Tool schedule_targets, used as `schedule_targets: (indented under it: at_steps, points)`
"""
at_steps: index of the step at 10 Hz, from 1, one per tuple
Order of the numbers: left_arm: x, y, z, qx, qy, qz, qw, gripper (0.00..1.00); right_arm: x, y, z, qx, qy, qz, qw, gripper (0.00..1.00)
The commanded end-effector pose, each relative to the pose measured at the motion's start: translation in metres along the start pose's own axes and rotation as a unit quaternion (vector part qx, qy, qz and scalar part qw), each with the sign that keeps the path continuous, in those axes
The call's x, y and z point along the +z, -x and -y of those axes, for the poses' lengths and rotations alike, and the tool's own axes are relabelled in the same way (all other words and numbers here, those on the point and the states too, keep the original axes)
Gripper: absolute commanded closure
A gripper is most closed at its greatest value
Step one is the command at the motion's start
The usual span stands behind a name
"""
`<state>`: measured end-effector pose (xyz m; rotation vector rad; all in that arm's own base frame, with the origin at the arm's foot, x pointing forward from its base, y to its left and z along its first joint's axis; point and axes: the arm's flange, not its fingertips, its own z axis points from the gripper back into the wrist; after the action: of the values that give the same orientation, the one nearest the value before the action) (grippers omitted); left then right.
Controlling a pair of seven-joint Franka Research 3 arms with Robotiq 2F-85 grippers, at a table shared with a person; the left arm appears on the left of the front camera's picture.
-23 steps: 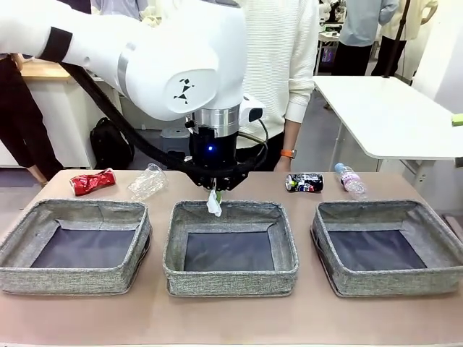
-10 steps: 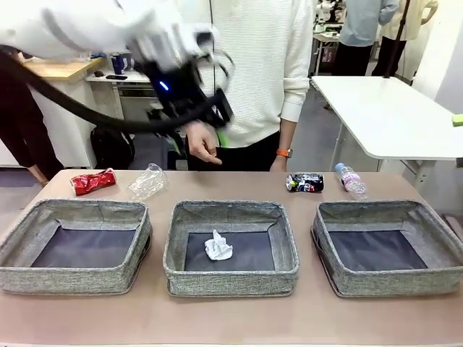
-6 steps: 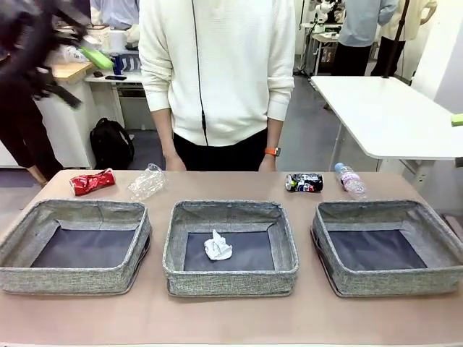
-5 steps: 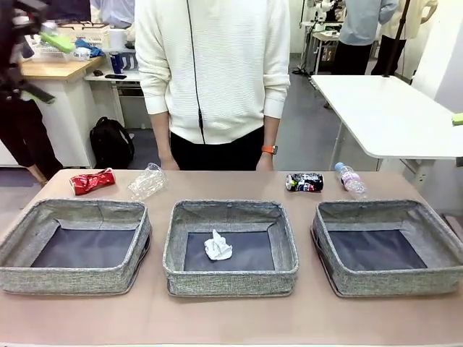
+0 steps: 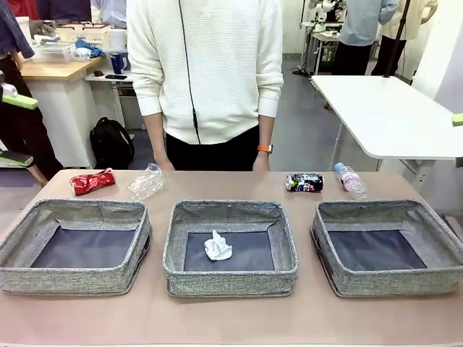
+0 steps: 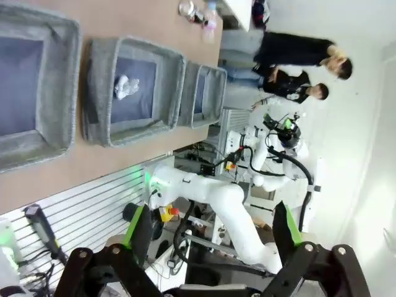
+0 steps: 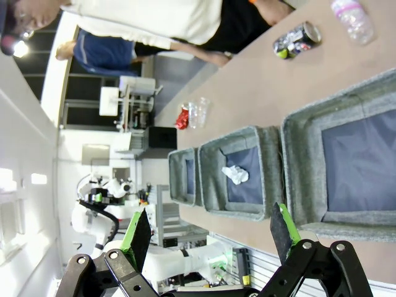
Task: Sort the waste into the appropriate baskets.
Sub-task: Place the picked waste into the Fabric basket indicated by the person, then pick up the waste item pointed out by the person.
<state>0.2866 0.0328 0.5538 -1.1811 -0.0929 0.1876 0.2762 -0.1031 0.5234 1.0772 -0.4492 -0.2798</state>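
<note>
A small white paper ball [image 5: 217, 246] lies in the middle basket [image 5: 230, 283], between the left basket [image 5: 72, 280] and the right basket [image 5: 394, 283]. Along the far edge lie a red can [image 5: 92, 181], a clear plastic container [image 5: 147, 182], a dark multicoloured can [image 5: 304, 182] and a pink-labelled bottle [image 5: 351, 181]. My left gripper [image 5: 11, 130] hangs open at the picture's left edge, high and away from the table. In the left wrist view the left gripper [image 6: 210, 226] is open and holds nothing, with the paper ball [image 6: 126, 86] far off. My right gripper [image 7: 210, 229] is open too, high above the baskets and the paper ball [image 7: 235, 174].
A person in a white sweater [image 5: 206, 65] stands at the far side, both hands at the table's far edge behind the middle basket. A white table [image 5: 391, 116] stands at the back right. The left and right baskets show bare dark bottoms.
My left arm let the paper ball drop into the middle basket, then swung up and away to the left edge. The person has shifted slightly to the left.
</note>
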Motion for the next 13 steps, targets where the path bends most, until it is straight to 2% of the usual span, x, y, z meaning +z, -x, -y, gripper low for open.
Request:
schedule_targets:
  at_steps: [1, 13]
  points:
    - [0.0136, -0.0125, 0.0282, -0.023, -0.003, 0.008, 1.000, 0.00, -0.0001, -0.0016, 0.0001, 0.013, -0.014, 0.003, 1.000, 0.00]
    - [0.0136, -0.0125, 0.0282, -0.023, -0.003, 0.008, 1.000, 0.00, -0.0001, -0.0016, 0.0001, 0.013, -0.014, 0.003, 1.000, 0.00]
